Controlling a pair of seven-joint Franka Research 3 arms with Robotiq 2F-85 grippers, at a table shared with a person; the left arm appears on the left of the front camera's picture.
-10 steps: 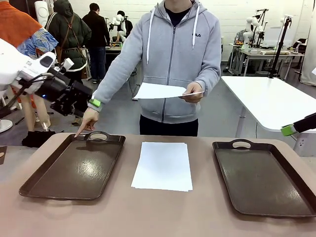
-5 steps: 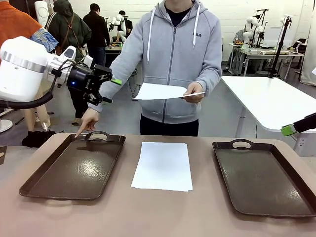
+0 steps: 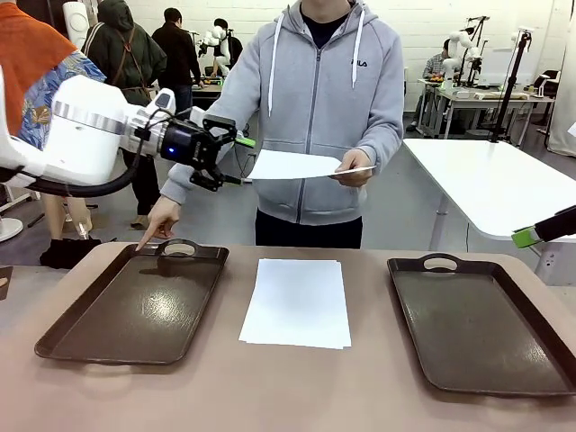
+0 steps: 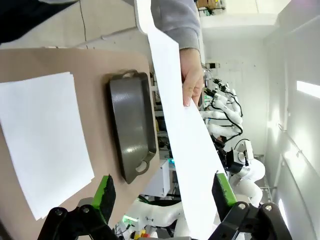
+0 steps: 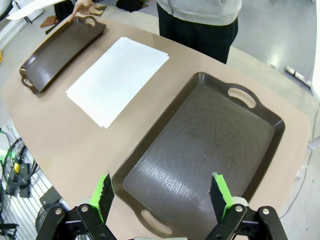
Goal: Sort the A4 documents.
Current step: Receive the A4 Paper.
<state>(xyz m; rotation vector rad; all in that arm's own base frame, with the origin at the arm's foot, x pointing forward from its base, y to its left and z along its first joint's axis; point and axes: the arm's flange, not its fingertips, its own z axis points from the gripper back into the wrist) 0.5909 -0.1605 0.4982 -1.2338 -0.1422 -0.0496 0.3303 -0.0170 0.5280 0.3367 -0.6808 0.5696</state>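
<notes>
Nothing is sorted yet: both trays are bare. The left tool [image 3: 239, 160] stands wide, with the edge of a sheet [image 3: 292, 166] at its fingertips, ungripped. The person's hand [image 3: 353, 167] holds that sheet out straight ahead of it. The other hand [image 3: 160, 222] points at the left tray [image 3: 135, 310] below the tool. The stack of A4 documents [image 3: 297, 301] lies on the tabletop [image 3: 378, 387], below and ahead. The right tool [image 5: 162, 195] hangs wide and empty above the right tray [image 5: 200, 135].
</notes>
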